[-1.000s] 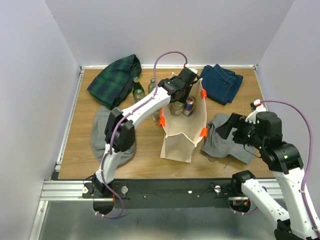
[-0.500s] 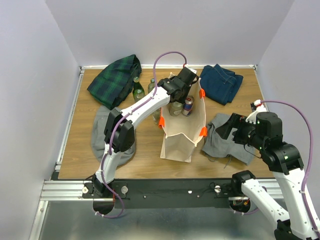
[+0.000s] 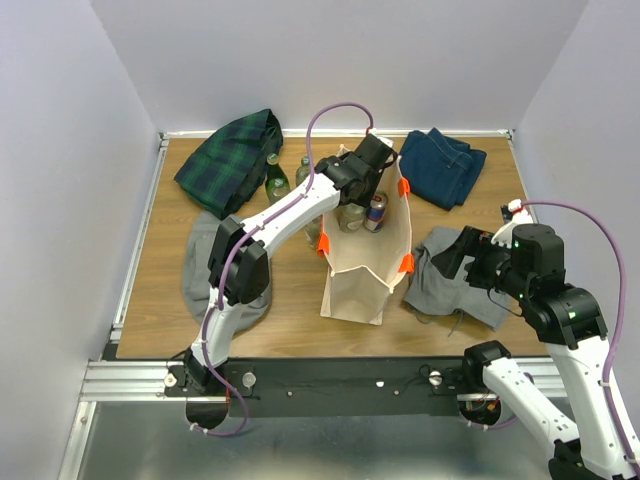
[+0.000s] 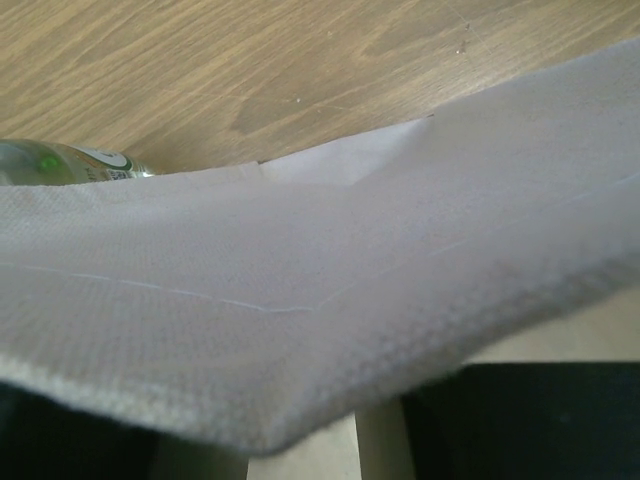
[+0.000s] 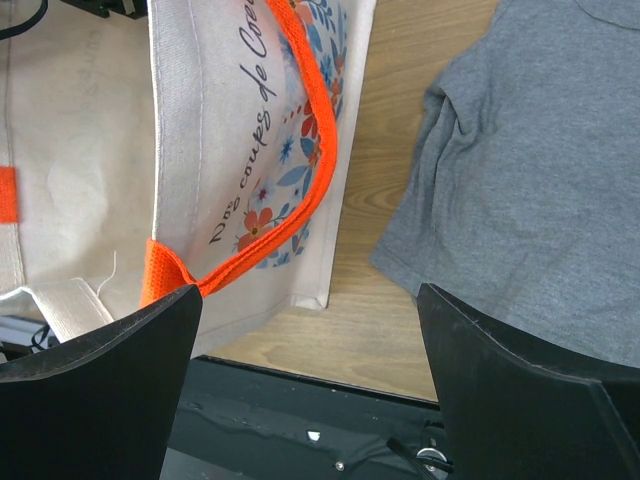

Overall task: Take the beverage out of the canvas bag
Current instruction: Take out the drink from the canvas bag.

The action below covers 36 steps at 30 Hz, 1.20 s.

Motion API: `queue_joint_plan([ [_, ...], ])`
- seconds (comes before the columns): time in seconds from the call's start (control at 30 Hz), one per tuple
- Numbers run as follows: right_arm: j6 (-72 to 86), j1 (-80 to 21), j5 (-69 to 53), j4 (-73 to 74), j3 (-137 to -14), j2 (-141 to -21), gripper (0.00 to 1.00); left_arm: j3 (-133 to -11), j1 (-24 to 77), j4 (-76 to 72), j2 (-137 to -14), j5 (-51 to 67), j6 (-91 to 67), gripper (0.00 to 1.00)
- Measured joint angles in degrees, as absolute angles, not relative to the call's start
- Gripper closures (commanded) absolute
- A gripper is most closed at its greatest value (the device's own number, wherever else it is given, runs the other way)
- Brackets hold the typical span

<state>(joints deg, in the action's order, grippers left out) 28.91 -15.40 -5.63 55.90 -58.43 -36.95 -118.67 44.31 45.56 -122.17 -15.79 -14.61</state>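
Observation:
The beige canvas bag (image 3: 362,268) with orange handles (image 3: 407,262) stands upright mid-table, mouth open. Inside it I see a red and blue can (image 3: 377,212) and a clear glass jar (image 3: 352,216). My left gripper (image 3: 372,172) is at the bag's far rim. In the left wrist view the canvas (image 4: 330,290) covers the fingertips, so I cannot tell how the jaws stand. My right gripper (image 3: 450,258) is open and empty, to the right of the bag. In the right wrist view it (image 5: 308,295) hangs over the wood beside the bag's printed side (image 5: 250,170).
Two green bottles (image 3: 275,180) (image 3: 305,170) stand left of the bag; one shows in the left wrist view (image 4: 60,165). A plaid cloth (image 3: 230,160) lies back left, jeans (image 3: 440,165) back right, and grey cloths on the left (image 3: 205,265) and right (image 3: 460,285).
My left gripper and the bag's far rim have shifted slightly to the left. The right arm has not moved.

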Motion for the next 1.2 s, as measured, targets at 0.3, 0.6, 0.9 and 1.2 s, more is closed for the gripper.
queue_joint_plan([
  [0.3,28.9,-15.4,-5.6,55.9,-58.4,-36.9,0.02,-118.9,44.2,45.6,-122.1,-16.8,-14.6,0.63],
  [0.6,28.9,-15.4,-5.6,55.9,-58.4,-36.9,0.02,-118.9,44.0,45.6,-122.1,-16.8,-14.7,1.00],
  [0.9,28.9,-15.4,-5.6,55.9,-58.4,-36.9,0.02,-119.0,44.0,45.6,-122.1,-16.4,-14.5,1.00],
  [1.2,28.9,-15.4,-5.6,55.9,-58.4,-37.0,0.02,-120.4,43.9,48.2,-122.1,-14.2,-13.6,1.00],
])
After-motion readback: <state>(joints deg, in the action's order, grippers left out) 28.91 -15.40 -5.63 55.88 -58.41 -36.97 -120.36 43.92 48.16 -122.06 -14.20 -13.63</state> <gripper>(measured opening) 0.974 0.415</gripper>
